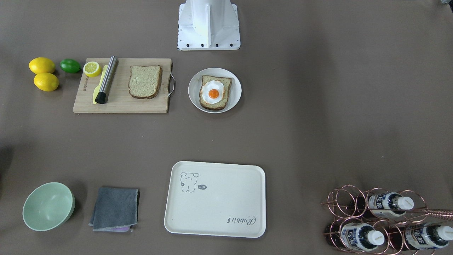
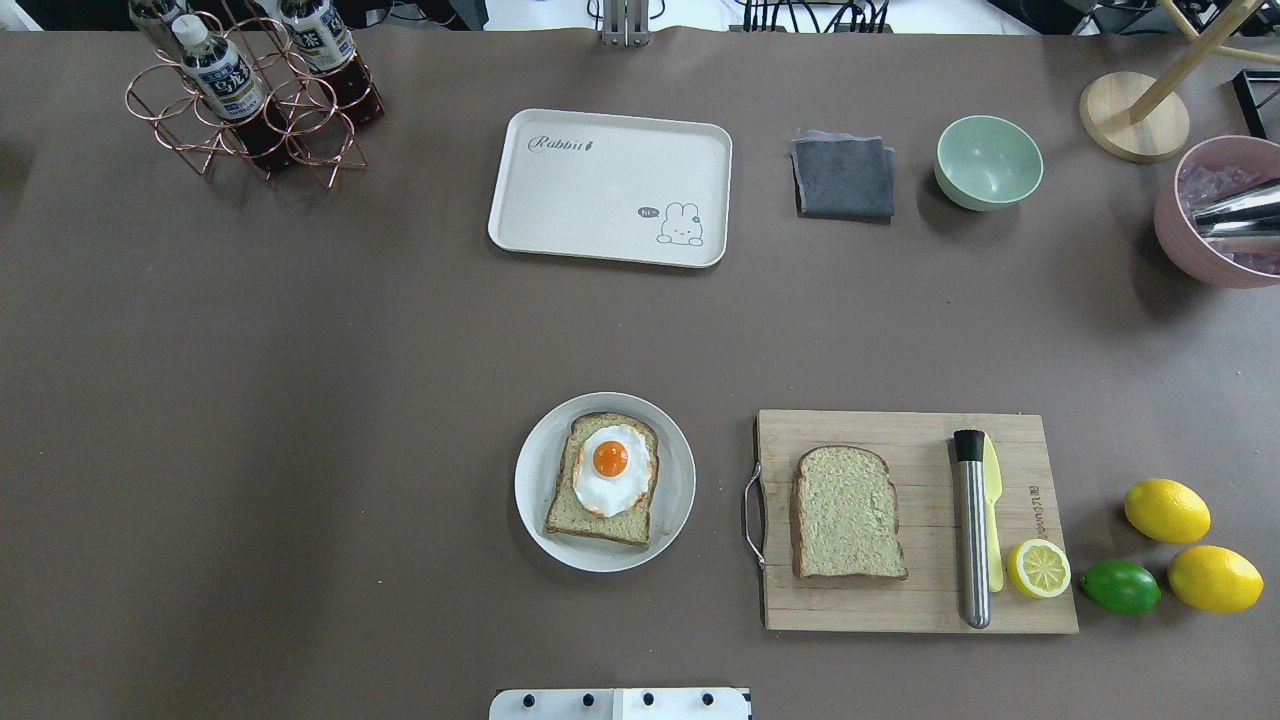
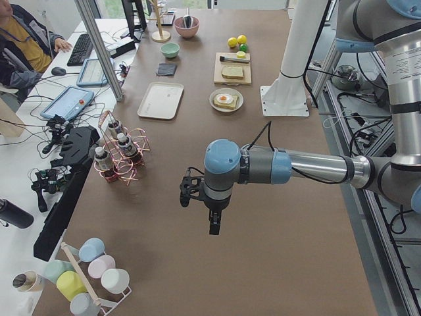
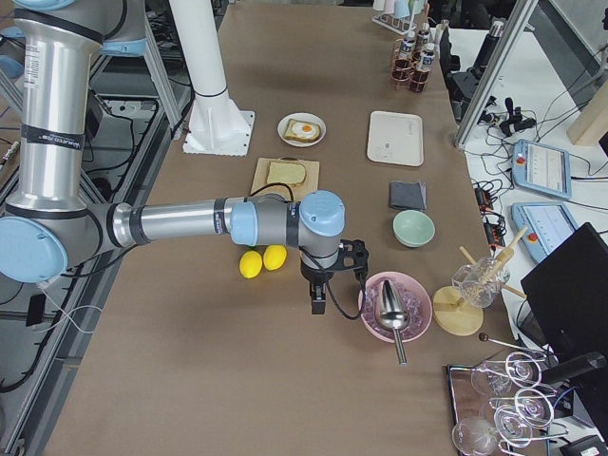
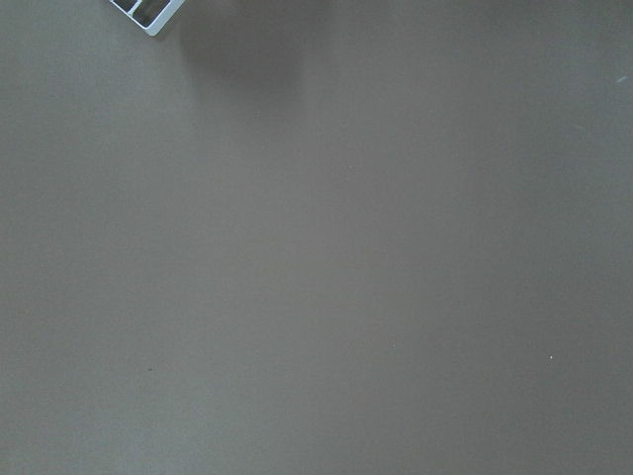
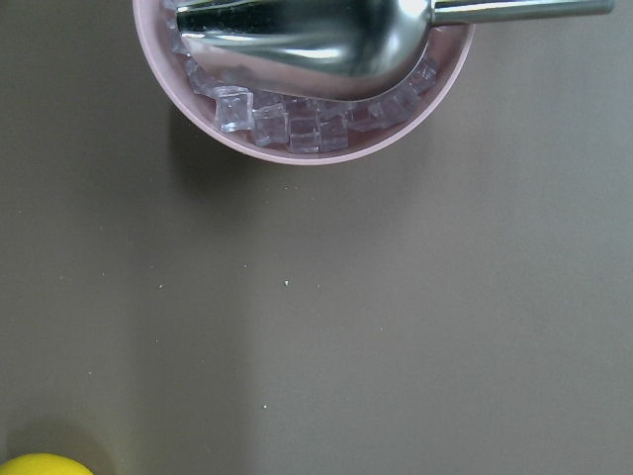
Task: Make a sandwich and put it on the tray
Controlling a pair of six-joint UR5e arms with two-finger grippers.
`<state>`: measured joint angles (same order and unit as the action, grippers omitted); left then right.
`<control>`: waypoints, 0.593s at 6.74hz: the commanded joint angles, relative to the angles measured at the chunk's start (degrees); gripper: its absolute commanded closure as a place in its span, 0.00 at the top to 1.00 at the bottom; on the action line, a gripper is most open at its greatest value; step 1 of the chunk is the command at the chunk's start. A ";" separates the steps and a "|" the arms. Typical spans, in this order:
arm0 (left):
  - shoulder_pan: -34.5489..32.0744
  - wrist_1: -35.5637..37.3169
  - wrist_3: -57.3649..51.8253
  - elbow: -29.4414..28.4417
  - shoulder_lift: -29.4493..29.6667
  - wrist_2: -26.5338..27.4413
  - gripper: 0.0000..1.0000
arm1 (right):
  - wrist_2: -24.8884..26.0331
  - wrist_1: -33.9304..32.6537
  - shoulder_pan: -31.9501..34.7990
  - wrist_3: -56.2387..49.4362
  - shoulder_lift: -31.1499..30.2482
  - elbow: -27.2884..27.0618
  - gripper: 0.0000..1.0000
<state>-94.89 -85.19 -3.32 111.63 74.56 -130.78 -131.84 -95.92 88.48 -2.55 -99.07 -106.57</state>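
Brown matte tabletop (image 2: 300, 400). Near the robot-side edge: round white plate (image 2: 678, 485) at the middle, handled wooden cutting board (image 2: 880, 610) beside it toward the right end, then a green lime (image 2: 1120, 586) and two yellow lemons (image 2: 1166, 510). Along the far edge: cream-white rounded-rectangular tray (image 2: 600, 190) midway, folded grey cloth (image 2: 843, 178), pale green bowl (image 2: 988, 162), pink bowl (image 2: 1200, 265) toward the right corner, copper wire bottle rack (image 2: 310, 150) toward the left corner.

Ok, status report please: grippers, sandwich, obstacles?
Jaws unreadable on left gripper and right gripper, both out at table ends. Unassembled: egg on slice on plate, second slice on cutting board. Nothing on tray, nothing blocking.
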 commanded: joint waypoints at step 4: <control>-0.38 0.11 -0.11 -0.01 -0.29 0.00 0.98 | -0.87 0.12 -0.59 -0.09 0.55 0.57 1.00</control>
<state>-95.26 -85.09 -3.49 111.58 74.30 -130.77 -132.16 -95.84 87.94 -2.76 -98.54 -106.04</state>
